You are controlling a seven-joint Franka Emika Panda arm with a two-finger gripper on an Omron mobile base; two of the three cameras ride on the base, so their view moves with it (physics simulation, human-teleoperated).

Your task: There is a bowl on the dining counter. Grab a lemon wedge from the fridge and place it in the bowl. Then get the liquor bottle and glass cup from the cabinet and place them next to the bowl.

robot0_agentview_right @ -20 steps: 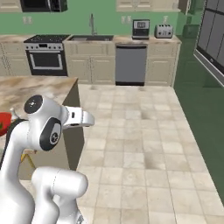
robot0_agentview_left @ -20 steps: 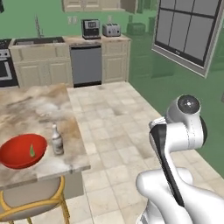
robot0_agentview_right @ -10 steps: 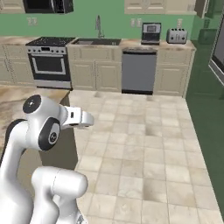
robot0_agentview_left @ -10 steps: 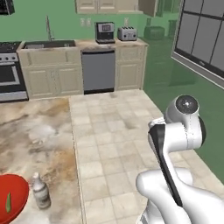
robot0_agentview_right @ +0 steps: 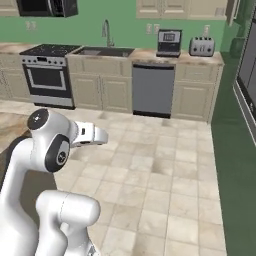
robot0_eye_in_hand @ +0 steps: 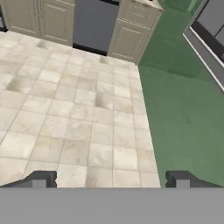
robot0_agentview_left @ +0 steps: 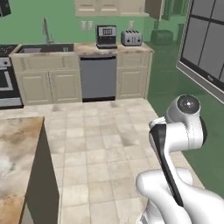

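Observation:
A corner of the dining counter [robot0_agentview_left: 17, 148] of mottled beige stone fills the lower left of the left base view, and a sliver of it [robot0_agentview_right: 9, 127] sits behind my arm in the right base view. The bowl, lemon wedge, liquor bottle and glass cup are out of view. My arm is folded close to the base. In the hand view my gripper [robot0_eye_in_hand: 111, 180] is open, its fingertips [robot0_eye_in_hand: 40, 179] wide apart over bare floor tiles with nothing between them.
Along the back wall runs a counter with a sink [robot0_agentview_left: 41, 47], coffee machine [robot0_agentview_left: 106, 36] and toaster [robot0_agentview_left: 131, 38], a dishwasher [robot0_agentview_left: 98, 78] below and wall cabinets [robot0_agentview_left: 109, 6] above. A stove [robot0_agentview_right: 47, 75] stands left. Dark glazed panels [robot0_agentview_left: 203, 43] line the right. Tiled floor [robot0_agentview_left: 100, 144] lies ahead.
The whole picture has shifted: the base has moved, so the red bowl and the bottle on the dining counter have slid out of the left base view. The arm keeps its pose, gripper still open.

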